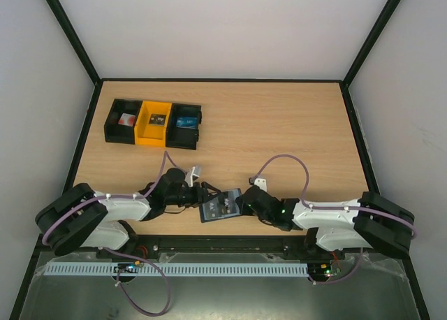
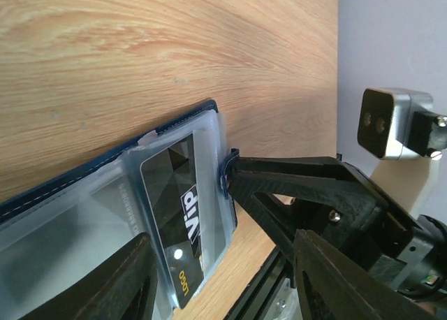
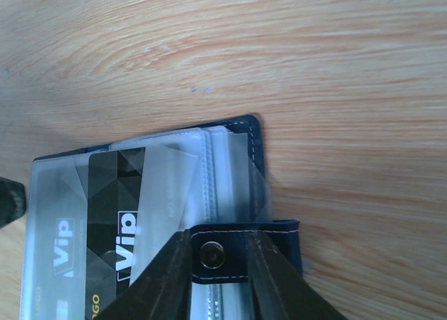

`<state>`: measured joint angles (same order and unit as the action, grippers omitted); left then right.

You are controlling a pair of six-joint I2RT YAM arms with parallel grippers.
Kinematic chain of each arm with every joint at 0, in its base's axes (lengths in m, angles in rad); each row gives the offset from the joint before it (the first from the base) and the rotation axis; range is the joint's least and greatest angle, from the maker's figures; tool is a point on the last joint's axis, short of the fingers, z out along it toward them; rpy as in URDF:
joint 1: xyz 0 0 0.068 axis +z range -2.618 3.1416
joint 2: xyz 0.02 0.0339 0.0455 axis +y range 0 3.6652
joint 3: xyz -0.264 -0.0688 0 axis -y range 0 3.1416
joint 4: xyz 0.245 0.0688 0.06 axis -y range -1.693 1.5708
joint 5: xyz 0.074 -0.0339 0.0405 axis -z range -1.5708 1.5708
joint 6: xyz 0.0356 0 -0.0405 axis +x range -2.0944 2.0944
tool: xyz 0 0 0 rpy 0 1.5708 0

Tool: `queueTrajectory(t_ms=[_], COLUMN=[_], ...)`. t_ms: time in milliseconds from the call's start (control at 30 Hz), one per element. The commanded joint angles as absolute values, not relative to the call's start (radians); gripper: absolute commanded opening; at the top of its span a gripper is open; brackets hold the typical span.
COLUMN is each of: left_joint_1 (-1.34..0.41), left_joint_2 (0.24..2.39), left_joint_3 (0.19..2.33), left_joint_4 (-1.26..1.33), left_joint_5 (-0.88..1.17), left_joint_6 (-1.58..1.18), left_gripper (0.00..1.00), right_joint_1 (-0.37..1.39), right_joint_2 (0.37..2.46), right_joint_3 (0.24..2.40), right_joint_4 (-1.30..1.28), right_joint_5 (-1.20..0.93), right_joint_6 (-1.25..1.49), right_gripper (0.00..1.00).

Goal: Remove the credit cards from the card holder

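Note:
The card holder [image 1: 220,205] lies open near the table's front edge, dark navy with clear sleeves [image 2: 84,215]. A black "VIP" credit card [image 2: 171,208] sits in the top sleeve, and it also shows in the right wrist view [image 3: 115,194]. A second, greyer VIP card [image 3: 59,229] lies under the plastic beside it. My right gripper [image 3: 220,264] is closing on the holder's snap tab [image 3: 241,253]. It sits at the holder's right edge [image 1: 244,207]. My left gripper [image 2: 223,292] is open, with its jaws wide either side of the sleeve's end, at the holder's left edge [image 1: 204,192].
Three bins stand in a row at the back left. A black bin [image 1: 112,124] holds a red-and-white card, a yellow bin [image 1: 143,124] holds a small card, and a black bin [image 1: 198,124] holds a bluish card. The table's front rail [image 1: 223,242] runs just in front of the holder.

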<state>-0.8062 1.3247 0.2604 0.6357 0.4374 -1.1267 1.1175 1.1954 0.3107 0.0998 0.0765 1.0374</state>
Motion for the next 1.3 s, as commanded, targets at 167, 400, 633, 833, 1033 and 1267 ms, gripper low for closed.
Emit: queueTrajectory(t_ms=[167,400,633,833,1033,1267], left_joint_1=[-0.802,-0.809,-0.814,-0.814,-0.814,-0.793], left_joint_2=[1.37,1.459,1.513,1.518,1.457,1.366], left_joint_3=[0.23,0.219,0.221,0.217,0.206,0.212], left_joint_4=[0.645,0.729,0.785,0.792,0.768,0.668], left_joint_5=[0.433,0.444,0.451,0.446,0.433,0.419], left_joint_6=[-1.103,-1.124,-1.135,-1.144,-1.149,-1.12], left_gripper=[0.52,0.49,0.47,0.33,0.04,0.03], right_joint_1=[1.116,1.13,1.139,1.14,1.141,1.14], right_joint_2=[1.254,1.305,1.326,1.314,1.297,1.275], right_joint_3=[0.291,0.272,0.272,0.264,0.258,0.272], right_joint_4=[0.174,0.227,0.249,0.245,0.235,0.209], right_joint_5=[-0.006,-0.021,-0.023,-0.016,-0.004,0.005], right_joint_6=[1.052,1.073,1.077,1.077,1.076,1.053], right_gripper=[0.12,0.1,0.1,0.1,0.1,0.11])
